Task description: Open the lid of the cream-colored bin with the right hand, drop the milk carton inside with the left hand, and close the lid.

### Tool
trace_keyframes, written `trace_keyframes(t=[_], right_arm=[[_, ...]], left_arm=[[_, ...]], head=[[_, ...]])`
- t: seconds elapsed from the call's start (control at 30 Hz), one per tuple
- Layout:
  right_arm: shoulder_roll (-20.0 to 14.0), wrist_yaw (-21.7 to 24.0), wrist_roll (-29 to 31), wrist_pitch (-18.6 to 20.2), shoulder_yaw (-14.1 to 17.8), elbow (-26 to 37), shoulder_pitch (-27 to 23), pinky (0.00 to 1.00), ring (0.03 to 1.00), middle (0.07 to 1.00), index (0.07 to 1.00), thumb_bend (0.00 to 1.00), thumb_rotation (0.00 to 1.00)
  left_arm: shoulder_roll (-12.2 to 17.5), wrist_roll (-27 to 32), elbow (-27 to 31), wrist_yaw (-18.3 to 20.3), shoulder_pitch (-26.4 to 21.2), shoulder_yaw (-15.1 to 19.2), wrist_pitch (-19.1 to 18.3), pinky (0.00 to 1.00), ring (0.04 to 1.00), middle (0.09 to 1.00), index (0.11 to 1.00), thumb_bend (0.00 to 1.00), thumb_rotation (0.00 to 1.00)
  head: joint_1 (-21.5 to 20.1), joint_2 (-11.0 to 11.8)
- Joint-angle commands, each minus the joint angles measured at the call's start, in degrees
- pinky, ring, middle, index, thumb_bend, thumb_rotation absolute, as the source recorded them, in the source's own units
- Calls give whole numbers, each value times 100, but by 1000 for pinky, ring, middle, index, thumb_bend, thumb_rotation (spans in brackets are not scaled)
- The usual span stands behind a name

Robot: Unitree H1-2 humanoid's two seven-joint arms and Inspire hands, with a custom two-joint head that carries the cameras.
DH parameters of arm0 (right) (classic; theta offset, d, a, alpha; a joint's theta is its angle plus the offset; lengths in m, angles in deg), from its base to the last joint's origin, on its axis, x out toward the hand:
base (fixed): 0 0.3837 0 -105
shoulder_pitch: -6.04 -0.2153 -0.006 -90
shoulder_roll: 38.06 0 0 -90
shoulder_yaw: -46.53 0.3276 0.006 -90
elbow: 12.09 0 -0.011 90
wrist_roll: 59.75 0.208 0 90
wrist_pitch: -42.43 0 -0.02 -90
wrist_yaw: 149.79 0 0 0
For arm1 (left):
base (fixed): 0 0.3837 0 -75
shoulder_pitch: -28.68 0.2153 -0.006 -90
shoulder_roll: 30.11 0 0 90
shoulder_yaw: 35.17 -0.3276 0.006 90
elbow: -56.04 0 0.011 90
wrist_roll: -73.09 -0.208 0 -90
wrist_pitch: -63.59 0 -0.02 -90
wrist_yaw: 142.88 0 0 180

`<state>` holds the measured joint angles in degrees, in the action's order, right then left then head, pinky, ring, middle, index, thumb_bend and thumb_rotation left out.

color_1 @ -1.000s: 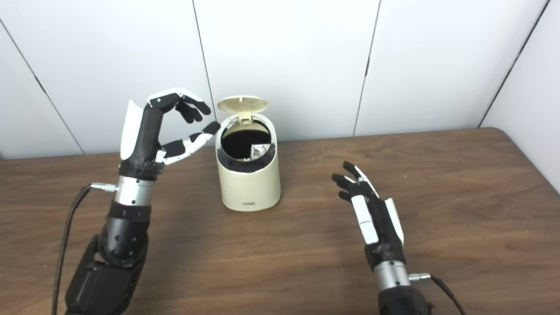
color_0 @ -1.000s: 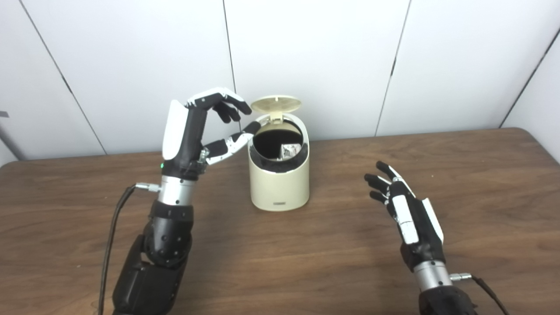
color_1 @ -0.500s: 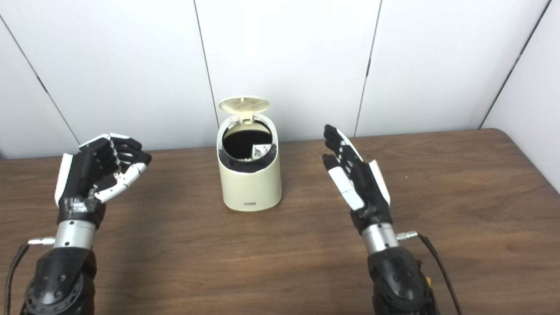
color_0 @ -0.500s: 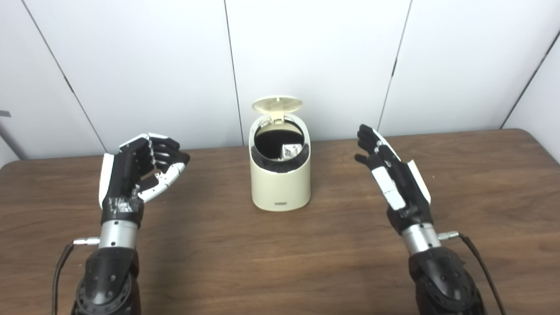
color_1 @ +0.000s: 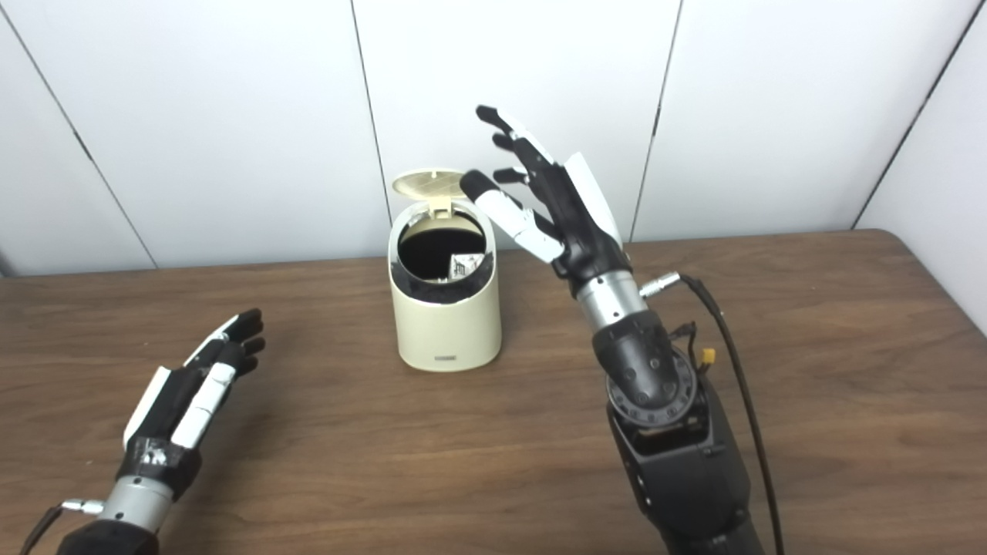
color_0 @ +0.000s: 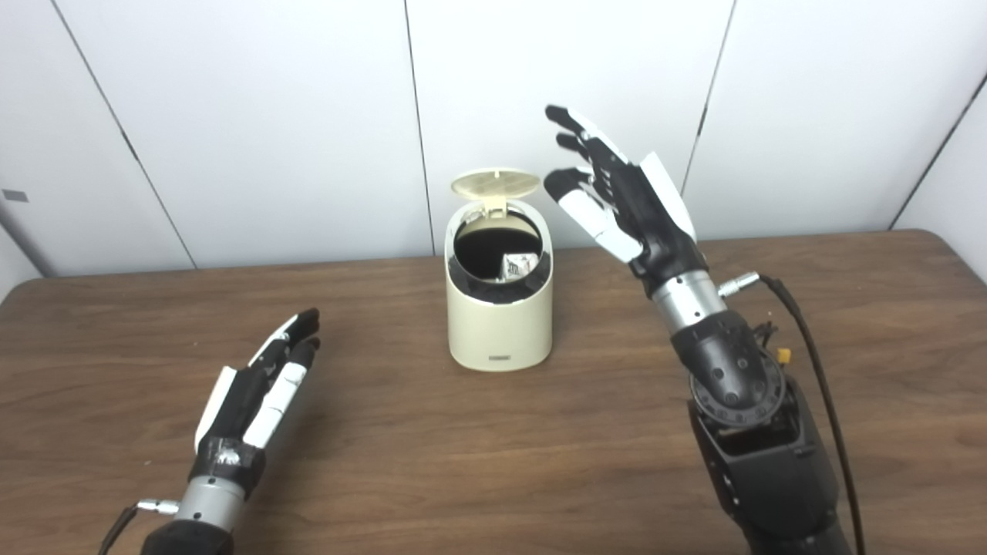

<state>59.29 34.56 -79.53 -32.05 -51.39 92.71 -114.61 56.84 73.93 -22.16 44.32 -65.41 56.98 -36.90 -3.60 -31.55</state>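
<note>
Two hands frame a cream-colored bin [color_0: 500, 320] that stands on the wooden table [color_0: 848, 324] near its far edge. The bin's round lid [color_0: 494, 183] is tipped up at the 12 o'clock side of the mouth, leaving the dark opening bare. The milk carton [color_0: 519, 265] lies inside, its white printed corner showing at about 3 o'clock within the rim.

The right hand [color_0: 617, 199] is raised off the table at the bin's 2 o'clock, fingers spread wide and holding nothing, thumb tip near the lid but not clearly touching it. The left hand [color_0: 258, 389] sits low over the table at the bin's 8 o'clock, well apart from it, fingers extended and empty.
</note>
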Motion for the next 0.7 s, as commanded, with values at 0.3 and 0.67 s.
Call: trace_keyframes(t=[0.3, 0.67], right_arm=[[-513, 225, -962, -238, -418, -531, -1090, 814, 915, 928, 864, 545, 906], [-761, 372, -1293, -277, -542, -1215, -1313, 746, 921, 946, 706, 621, 951]], left_arm=[[-403, -39, -42, -196, 72, 33, 456, 977, 933, 946, 983, 732, 871], [-532, 10, -68, -245, 113, 49, 502, 955, 925, 933, 959, 727, 860]], head=[[64, -8], [114, -9]])
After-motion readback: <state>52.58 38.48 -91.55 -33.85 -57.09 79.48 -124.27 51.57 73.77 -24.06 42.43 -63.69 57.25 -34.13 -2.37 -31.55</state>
